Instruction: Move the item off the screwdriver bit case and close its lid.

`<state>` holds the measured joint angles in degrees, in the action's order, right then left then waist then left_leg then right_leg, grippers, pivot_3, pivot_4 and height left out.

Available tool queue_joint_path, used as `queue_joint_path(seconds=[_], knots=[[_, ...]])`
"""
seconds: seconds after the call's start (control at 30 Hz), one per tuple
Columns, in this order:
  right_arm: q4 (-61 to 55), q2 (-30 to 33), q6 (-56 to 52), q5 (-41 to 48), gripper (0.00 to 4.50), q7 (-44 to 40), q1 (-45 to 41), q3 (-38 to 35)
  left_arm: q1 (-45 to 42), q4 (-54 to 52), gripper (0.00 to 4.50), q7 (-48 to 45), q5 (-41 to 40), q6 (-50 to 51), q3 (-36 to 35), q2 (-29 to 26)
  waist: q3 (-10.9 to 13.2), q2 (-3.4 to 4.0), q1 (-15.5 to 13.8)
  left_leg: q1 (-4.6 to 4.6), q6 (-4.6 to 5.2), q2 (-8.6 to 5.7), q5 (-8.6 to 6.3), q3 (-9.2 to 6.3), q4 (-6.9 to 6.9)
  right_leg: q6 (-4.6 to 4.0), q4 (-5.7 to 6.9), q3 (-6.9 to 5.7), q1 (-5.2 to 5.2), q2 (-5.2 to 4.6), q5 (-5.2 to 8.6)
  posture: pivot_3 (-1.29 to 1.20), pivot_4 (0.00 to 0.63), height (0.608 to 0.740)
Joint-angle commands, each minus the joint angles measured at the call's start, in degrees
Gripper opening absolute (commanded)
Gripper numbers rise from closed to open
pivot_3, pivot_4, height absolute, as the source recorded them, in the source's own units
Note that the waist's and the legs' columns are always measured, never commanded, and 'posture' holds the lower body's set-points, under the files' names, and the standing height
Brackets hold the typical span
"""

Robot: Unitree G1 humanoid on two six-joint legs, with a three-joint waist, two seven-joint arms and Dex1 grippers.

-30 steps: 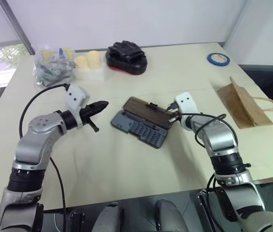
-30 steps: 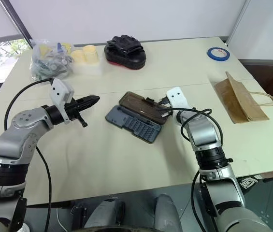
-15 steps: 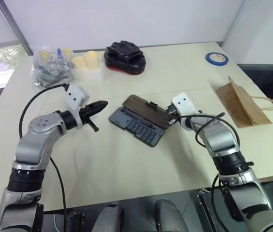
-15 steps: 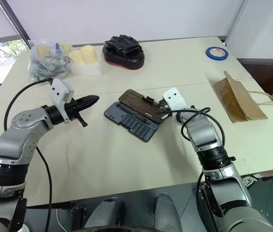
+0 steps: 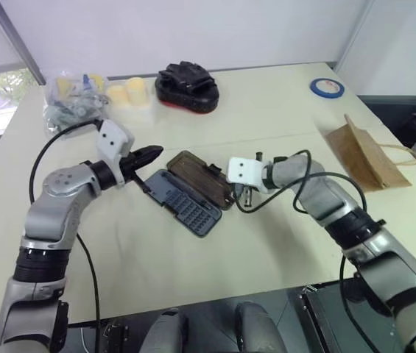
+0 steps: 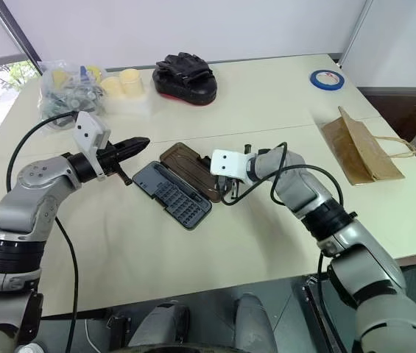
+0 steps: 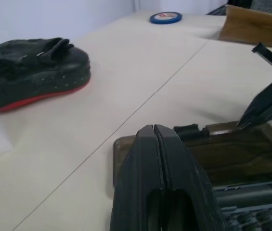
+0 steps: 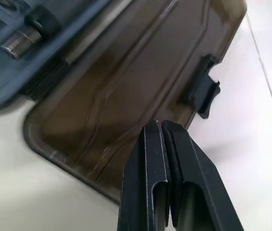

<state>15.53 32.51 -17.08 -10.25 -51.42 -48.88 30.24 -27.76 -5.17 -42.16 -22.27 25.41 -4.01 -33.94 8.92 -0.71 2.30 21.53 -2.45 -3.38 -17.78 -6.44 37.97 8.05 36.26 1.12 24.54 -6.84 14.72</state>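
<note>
Kraft paper bag [image 5: 364, 156] is lying at right of frame, well clear of the screwdriver bit case [image 5: 180, 201] at centre, so you are left only the closing: lid [image 5: 200, 177] is lying open, right gripper [image 8: 161, 126] clenched empty over its edge, left gripper [image 7: 153, 129] clenched empty nearby.

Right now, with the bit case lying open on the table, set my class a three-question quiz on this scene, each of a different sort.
1. True or false: the paper bag lies on the screwdriver bit case.
2. Which gripper has its shut fingers over the lid: A left gripper, B right gripper?
3. Fill in: the blue tape roll lies at the table's far ____ corner.

Key: 1 false, it lies apart, off to the right; 2 B; 3 right.
</note>
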Motion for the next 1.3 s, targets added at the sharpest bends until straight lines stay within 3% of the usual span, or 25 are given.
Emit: queue_joint_path(seconds=[0.03, 0.1, 0.23, 0.4, 0.53, 0.6, 0.83, 1.2, 1.3], knots=[[2.26, -1.32, -3.34, -0.95, 0.05, 1.5, -1.85, -3.24, -0.05, -1.94, 0.0, 0.16, -0.03, -1.36, -1.19, -0.06, 0.0, 0.0, -0.12, 0.01, 0.0, 0.0, 0.0, -0.01, 0.0, 0.0, 0.0, 0.0, 0.0, -0.01, 0.0, 0.0, 0.15, 0.74], [0.68, -2.63, -8.39, 0.33, 0.05, 2.97, -1.93, -6.38, 0.26, -2.27, 0.0, 0.15, -0.03, -1.23, -1.37, -0.08, 0.0, 0.0, -0.06, 0.02, 0.0, 0.0, 0.0, -0.04, 0.0, 0.0, 0.0, 0.0, 0.01, -0.01, 0.0, 0.0, 0.15, 0.74], [-6.52, -4.52, -21.64, 3.44, 1.94, 4.03, -1.72, -12.24, 0.48, -2.62, 0.0, 0.18, -0.05, -0.94, -1.35, 0.0, 0.01, 0.01, -0.17, 0.05, -0.01, -0.01, 0.01, -0.08, 0.01, 0.0, 0.0, -0.01, 0.02, -0.01, 0.0, 0.0, 0.15, 0.74], [-16.95, -9.43, -46.29, 9.01, 4.37, 8.02, -4.43, -21.46, 0.05, -2.17, 0.0, -0.05, 0.04, -1.01, -0.95, 0.26, 0.01, 0.02, 0.08, 0.05, -0.01, 0.0, 0.0, -0.1, -0.01, 0.0, 0.03, -0.01, 0.05, -0.01, 0.0, 0.0, 0.15, 0.74], [-20.9, -14.55, -68.06, 9.34, 4.37, 15.51, -6.84, -27.42, -0.61, -1.25, 0.0, -0.61, 0.26, -1.36, -0.65, 0.37, 0.01, 0.03, 0.07, 0.06, -0.01, 0.0, 0.0, -0.12, -0.03, 0.0, 0.11, -0.01, 0.1, -0.01, 0.0, 0.0, 0.15, 0.74], [-21.99, -16.49, -73.93, 9.43, 4.37, 18.44, -6.75, -28.34, -1.0, -0.72, 0.0, -0.77, 0.49, -1.57, -0.32, 0.6, 0.01, 0.03, -0.12, 0.06, -0.01, -0.02, 0.0, -0.13, -0.03, 0.0, 0.11, 0.0, 0.1, -0.04, 0.0, 0.0, 0.15, 0.74], [-20.35, -22.83, -75.42, 7.97, 4.37, 29.62, -1.52, -29.75, -1.58, -0.16, 0.0, -1.21, 0.81, -1.76, 0.21, 1.15, 0.01, 0.03, 0.17, 0.09, -0.01, -0.07, 0.0, -0.09, -0.02, 0.0, 0.19, 0.01, 0.16, -0.08, 0.0, 0.0, 0.15, 0.74], [-18.94, -23.49, -75.42, 9.83, 4.37, 36.69, 0.62, -29.43, -0.51, -1.6, 0.0, -0.8, 0.88, -1.37, -0.18, 0.94, 0.01, 0.04, 0.25, 0.11, -0.01, -0.07, 0.0, -0.05, -0.01, 0.0, 0.74, 0.03, 0.39, -0.1, 0.0, 0.0, 0.15, 0.74], [-19.16, -22.7, -75.42, 10.6, 3.04, 37.26, 1.21, -28.17, -0.17, -1.91, 0.0, -0.73, 0.79, -1.29, -0.43, 0.74, 0.01, 0.04, 0.26, 0.12, -0.01, -0.08, 0.0, -0.04, 0.0, 0.0, 0.74, 0.03, 0.39, -0.1, 0.0, 0.0, 0.15, 0.74]])
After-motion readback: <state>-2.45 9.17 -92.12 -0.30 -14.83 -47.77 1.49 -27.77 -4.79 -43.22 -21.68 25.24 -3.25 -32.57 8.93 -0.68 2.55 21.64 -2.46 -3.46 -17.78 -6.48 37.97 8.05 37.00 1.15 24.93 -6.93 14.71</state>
